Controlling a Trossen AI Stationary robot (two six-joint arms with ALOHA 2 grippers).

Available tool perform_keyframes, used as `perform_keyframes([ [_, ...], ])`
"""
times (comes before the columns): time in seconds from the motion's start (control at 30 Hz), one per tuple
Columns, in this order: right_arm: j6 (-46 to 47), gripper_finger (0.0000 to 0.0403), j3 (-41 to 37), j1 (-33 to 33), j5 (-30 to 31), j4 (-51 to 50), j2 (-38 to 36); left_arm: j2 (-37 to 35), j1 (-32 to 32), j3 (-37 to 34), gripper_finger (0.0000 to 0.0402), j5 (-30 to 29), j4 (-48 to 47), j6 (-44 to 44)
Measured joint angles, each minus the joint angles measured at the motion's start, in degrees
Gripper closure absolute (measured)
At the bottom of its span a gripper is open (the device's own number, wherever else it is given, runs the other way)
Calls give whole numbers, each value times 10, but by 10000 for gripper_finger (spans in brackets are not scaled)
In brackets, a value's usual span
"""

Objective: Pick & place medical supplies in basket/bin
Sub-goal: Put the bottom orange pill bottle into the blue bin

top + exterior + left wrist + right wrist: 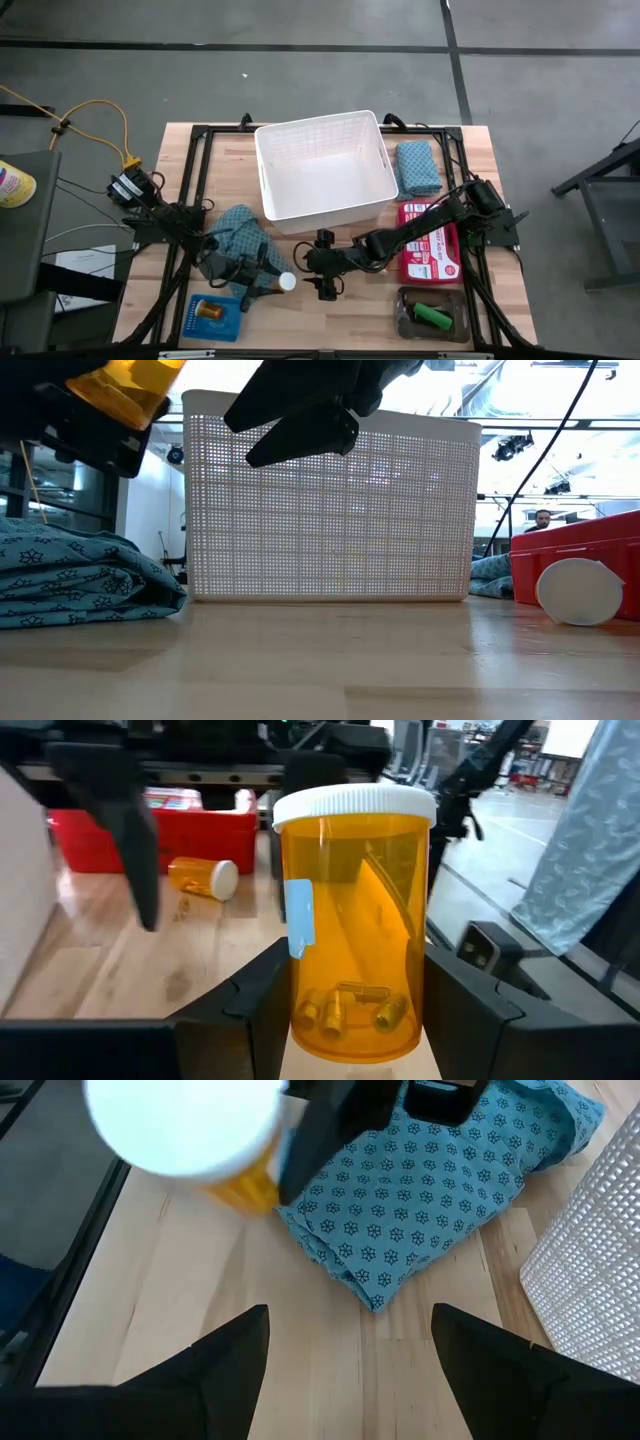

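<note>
Orange pill bottle (352,925) being pinched by the left gripper (268,278), lifted near the white basket (283,201)
Left fingers are clamping the capped bottle's sides, holding it above the wood just in front of the basket, beside the teal cloth (240,235); the right gripper (322,266) is hanging jaws spread right next to the bottle, gripping nothing. Risk, as I judge it: the arms are crowding each other and could be colliding, or the smooth bottle could be slipping loose. The basket is sitting empty; right of it, a grey tray (432,316) is holding green and dark pieces, and to its front left a blue tray (214,317) is holding a small amber item
</note>
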Motion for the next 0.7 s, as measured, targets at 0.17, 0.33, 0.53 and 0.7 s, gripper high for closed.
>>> perform_keyframes([
  [0.17,0,136,0,0,0,0,0,0,-31,0,226,0,0,0],
  [0.33,0,136,0,0,0,0,0,-5,-78,0,226,0,-2,-3],
  [0.53,0,136,0,0,0,0,0,-41,-150,0,226,-15,-26,-7],
  [0.7,0,136,0,0,0,0,0,-92,-238,0,226,-109,-99,-8],
])
